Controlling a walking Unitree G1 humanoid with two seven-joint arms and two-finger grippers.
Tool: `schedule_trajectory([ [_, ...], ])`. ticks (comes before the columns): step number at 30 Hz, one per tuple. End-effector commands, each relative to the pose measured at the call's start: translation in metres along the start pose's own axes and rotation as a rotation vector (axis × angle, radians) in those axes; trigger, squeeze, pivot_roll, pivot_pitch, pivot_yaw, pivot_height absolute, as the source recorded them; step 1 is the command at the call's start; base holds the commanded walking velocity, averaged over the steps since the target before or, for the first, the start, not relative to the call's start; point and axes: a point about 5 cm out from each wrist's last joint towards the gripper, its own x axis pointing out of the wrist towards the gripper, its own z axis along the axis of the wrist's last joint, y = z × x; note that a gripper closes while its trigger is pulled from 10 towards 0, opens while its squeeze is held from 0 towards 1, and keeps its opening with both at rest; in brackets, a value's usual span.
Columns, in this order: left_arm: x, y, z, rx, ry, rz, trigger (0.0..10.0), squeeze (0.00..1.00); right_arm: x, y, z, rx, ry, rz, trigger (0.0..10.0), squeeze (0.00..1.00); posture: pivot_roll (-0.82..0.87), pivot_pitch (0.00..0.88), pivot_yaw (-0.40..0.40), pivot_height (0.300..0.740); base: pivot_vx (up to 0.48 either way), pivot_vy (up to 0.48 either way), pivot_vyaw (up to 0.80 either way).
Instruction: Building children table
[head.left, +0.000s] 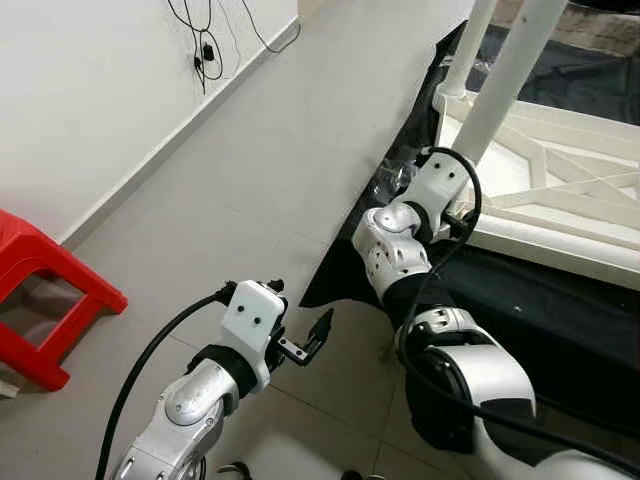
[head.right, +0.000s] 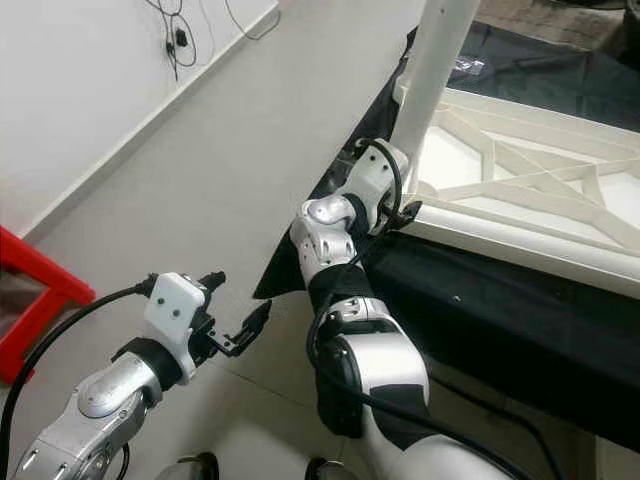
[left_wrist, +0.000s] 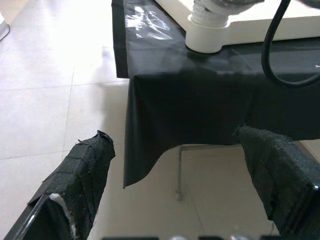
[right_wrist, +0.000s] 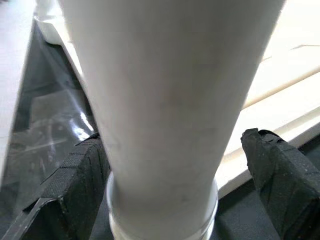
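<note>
Two white legs already stand up from the overturned table top (head.left: 560, 190), which lies on a black cloth (head.left: 540, 300). The right gripper (right_wrist: 170, 170) straddles the nearest leg (head.right: 440, 70) near its base, fingers apart. The risk: squeezing off-centre could tilt the leg or skew its joint. The left gripper (head.left: 310, 340) hovers open, well short of the table top.

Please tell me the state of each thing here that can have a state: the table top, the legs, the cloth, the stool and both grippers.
Table top: upside down on the black cloth.
Near leg: upright at the top's corner.
Far leg: upright.
Black cloth: draped over a low stand.
Red stool: upright by the wall.
Right gripper: open around the near leg's base.
Left gripper: open, holding nothing.
</note>
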Motion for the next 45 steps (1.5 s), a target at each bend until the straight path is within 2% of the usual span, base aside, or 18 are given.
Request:
schedule_trajectory([
  [1,-0.001,-0.001,-0.005,-0.004,0.019,-0.010,10.0,0.00,-0.004,0.003,-0.006,-0.012,0.018,0.045,10.0,0.00,0.12,0.226,-0.045,0.740,0.000,0.000,0.00],
  [8,0.000,0.002,-0.006,0.002,0.019,-0.006,10.0,0.00,-0.010,0.002,-0.018,0.008,0.055,0.158,10.0,0.00,0.11,0.220,-0.040,0.740,0.000,0.000,0.00],
  [12,0.001,0.004,-0.006,0.008,0.017,-0.005,10.0,0.00,-0.016,-0.005,-0.030,-0.004,0.081,0.246,10.0,0.00,0.11,0.210,-0.035,0.740,0.000,0.000,0.00],
  [20,0.004,0.008,-0.005,0.018,0.012,-0.002,10.0,0.00,-0.019,-0.018,-0.035,-0.033,0.088,0.375,10.0,0.00,0.10,0.188,-0.036,0.740,0.000,0.000,0.00],
  [21,0.004,0.009,-0.006,0.021,0.012,0.003,10.0,0.00,-0.021,-0.028,-0.036,-0.064,0.081,0.432,10.0,0.00,0.10,0.179,-0.035,0.740,0.000,0.000,0.00],
  [24,0.004,0.010,-0.007,0.023,0.012,0.009,10.0,0.00,-0.023,-0.038,-0.038,-0.094,0.077,0.481,10.0,0.00,0.09,0.170,-0.034,0.740,0.000,0.000,0.00],
  [25,0.003,0.013,-0.010,0.010,0.013,0.050,10.0,0.00,-0.031,-0.064,-0.046,-0.182,0.048,0.585,10.0,0.00,0.07,0.152,-0.032,0.740,0.000,0.000,0.00],
  [26,0.003,0.013,-0.010,0.010,0.013,0.050,10.0,0.00,-0.031,-0.064,-0.046,-0.182,0.048,0.585,10.0,0.00,0.07,0.152,-0.032,0.740,0.000,0.000,0.00],
  [27,0.002,0.015,-0.012,-0.008,0.014,0.082,10.0,0.00,-0.035,-0.078,-0.052,-0.208,0.040,0.639,10.0,0.00,0.07,0.141,-0.032,0.740,0.000,0.000,0.00],
  [29,0.002,0.015,-0.012,-0.008,0.014,0.082,10.0,0.00,-0.035,-0.078,-0.052,-0.208,0.040,0.639,10.0,0.00,0.07,0.141,-0.032,0.740,0.000,0.000,0.00],
  [30,0.001,0.019,-0.015,-0.014,0.022,0.145,10.0,0.00,-0.040,-0.094,-0.058,-0.216,0.031,0.697,10.0,0.00,0.07,0.130,-0.032,0.740,0.000,0.000,0.00],
  [31,0.001,0.019,-0.015,-0.014,0.022,0.145,10.0,0.00,-0.040,-0.094,-0.058,-0.216,0.031,0.697,10.0,0.00,0.07,0.130,-0.032,0.740,0.000,0.000,0.00],
  [32,-0.001,0.024,-0.018,-0.039,0.027,0.200,10.0,0.00,-0.044,-0.108,-0.065,-0.238,0.032,0.735,10.0,0.00,0.07,0.112,-0.028,0.740,0.000,0.000,0.00],
  [33,-0.001,0.024,-0.018,-0.039,0.027,0.200,10.0,0.00,-0.044,-0.108,-0.065,-0.238,0.032,0.735,10.0,0.00,0.07,0.112,-0.028,0.740,0.000,0.000,0.00],
  [36,-0.005,0.026,-0.023,-0.086,0.037,0.249,10.0,0.00,-0.052,-0.127,-0.074,-0.261,0.049,0.788,10.0,0.00,0.06,0.086,-0.023,0.740,0.000,0.000,0.00],
  [37,-0.005,0.026,-0.023,-0.086,0.037,0.249,10.0,0.00,-0.052,-0.127,-0.074,-0.261,0.049,0.788,10.0,0.00,0.06,0.086,-0.023,0.740,0.000,0.000,0.00],
  [39,-0.013,0.017,-0.029,-0.127,0.058,0.231,10.0,0.00,-0.065,-0.141,-0.080,-0.256,0.101,0.860,10.0,0.00,0.07,0.055,-0.024,0.740,0.000,0.000,0.00],
  [45,-0.018,0.008,-0.037,-0.163,0.071,0.246,10.0,0.00,-0.073,-0.146,-0.085,-0.274,0.127,0.910,10.0,0.00,0.07,0.011,-0.032,0.740,0.000,0.000,-0.13],
])
